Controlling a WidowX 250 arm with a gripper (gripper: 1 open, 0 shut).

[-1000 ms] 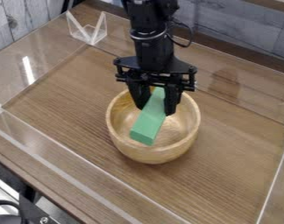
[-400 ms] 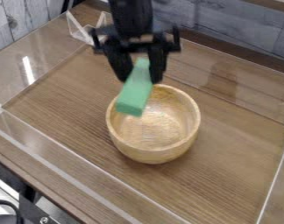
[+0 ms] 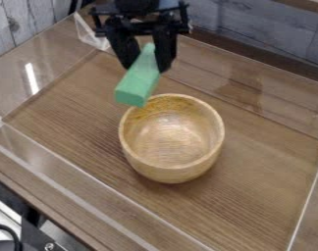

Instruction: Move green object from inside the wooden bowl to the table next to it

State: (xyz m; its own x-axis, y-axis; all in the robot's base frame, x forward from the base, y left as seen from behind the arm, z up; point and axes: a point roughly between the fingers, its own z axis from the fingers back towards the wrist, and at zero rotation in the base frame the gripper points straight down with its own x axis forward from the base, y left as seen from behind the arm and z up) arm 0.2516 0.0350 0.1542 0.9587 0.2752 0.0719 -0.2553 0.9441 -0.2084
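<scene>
The green object [image 3: 138, 77] hangs tilted in the air, above and just left of the wooden bowl [image 3: 173, 137]. My gripper [image 3: 146, 51] is shut on its upper end, black fingers on either side of it. The block's lower end is clear of the bowl's far left rim. Inside, the bowl holds nothing. The bowl stands on the dark wood-grain table [image 3: 70, 108].
Clear acrylic walls [image 3: 44, 167] run along the table's edges at the front, left and right. A clear wire-like stand [image 3: 89, 34] sits at the back left, behind the arm. Bare tabletop lies left of and in front of the bowl.
My gripper has lifted the green block out of the bowl, rising and shifting to the left. The block stood in the bowl a second ago; it now hangs past its left rim.
</scene>
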